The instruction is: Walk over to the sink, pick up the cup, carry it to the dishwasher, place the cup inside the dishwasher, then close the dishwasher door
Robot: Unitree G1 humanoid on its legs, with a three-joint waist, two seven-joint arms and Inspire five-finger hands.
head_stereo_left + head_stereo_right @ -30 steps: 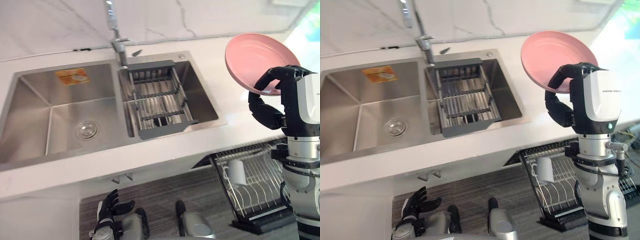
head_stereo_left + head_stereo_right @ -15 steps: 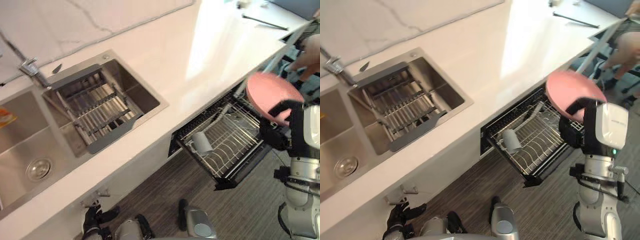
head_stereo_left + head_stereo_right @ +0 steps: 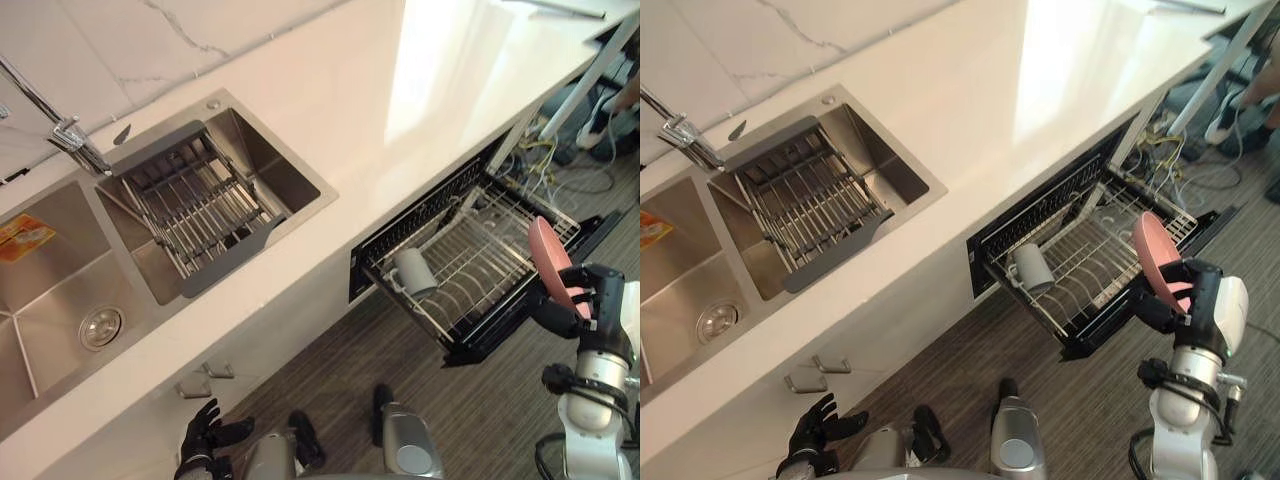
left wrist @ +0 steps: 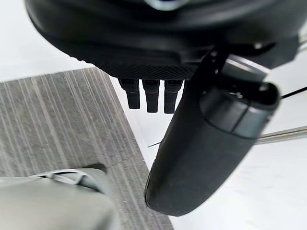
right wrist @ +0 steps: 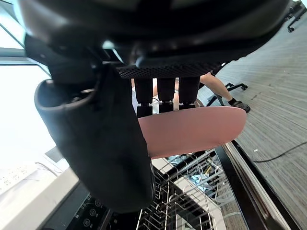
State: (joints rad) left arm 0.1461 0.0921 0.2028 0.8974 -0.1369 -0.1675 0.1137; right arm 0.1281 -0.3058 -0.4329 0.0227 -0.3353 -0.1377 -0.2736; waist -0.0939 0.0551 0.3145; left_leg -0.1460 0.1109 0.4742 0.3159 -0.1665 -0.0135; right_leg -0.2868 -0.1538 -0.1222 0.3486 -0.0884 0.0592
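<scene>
Cup (image 3: 413, 272) — pale, sitting in the left part of the pulled-out dishwasher rack (image 3: 470, 255), no hand on it. Pink plate (image 3: 552, 262) — held on edge at the rack's right end, the right hand (image 3: 556, 308) curled round its rim. Left hand (image 3: 205, 437) — low at the near left, fingers spread and relaxed, holding nothing. Sink (image 3: 40, 290) with grey drain basket (image 3: 195, 205) — far left, set in the white counter (image 3: 400, 120).

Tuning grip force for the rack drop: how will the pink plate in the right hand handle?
The pink plate likely stiff and light: thin, holds shape edge-up in the right hand. Smooth rim pinched by thumb and fingers, so probably slippery.
</scene>
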